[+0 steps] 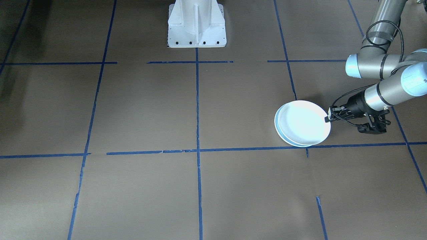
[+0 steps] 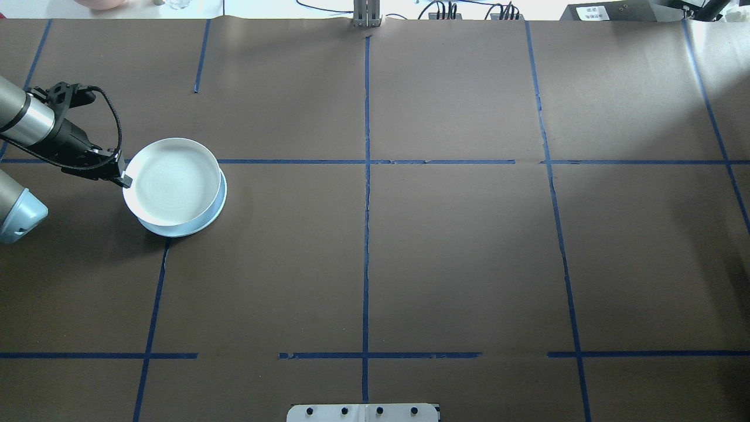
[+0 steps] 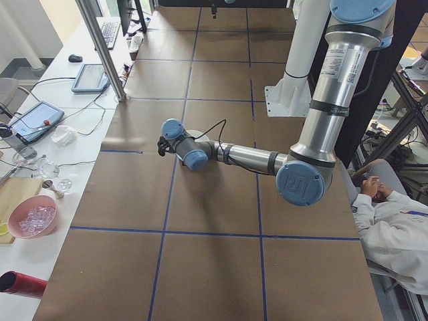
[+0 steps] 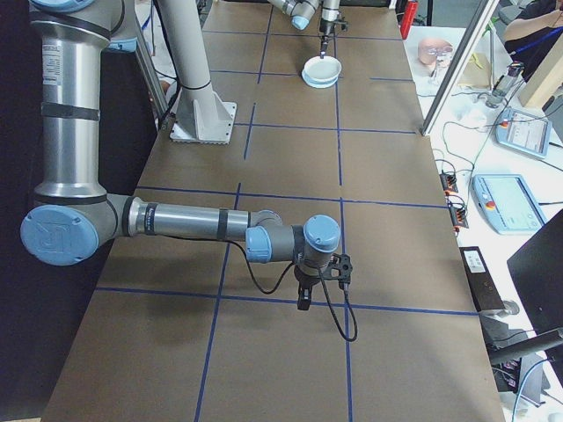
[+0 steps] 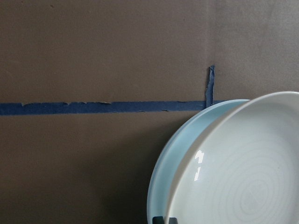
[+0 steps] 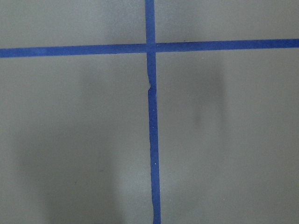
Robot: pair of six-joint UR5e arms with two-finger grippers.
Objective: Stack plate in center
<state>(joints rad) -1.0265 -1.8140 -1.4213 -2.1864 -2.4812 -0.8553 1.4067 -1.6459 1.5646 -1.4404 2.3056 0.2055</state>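
The white plate lay tilted on the blue plate, left of the table centre. The left gripper pinched its rim. Keep the lift level before carrying centreward. The right gripper's state could not be told.

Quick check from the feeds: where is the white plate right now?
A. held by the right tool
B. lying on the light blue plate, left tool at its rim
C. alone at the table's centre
B: the white plate lies on the light blue plate, with the left tool at its rim.
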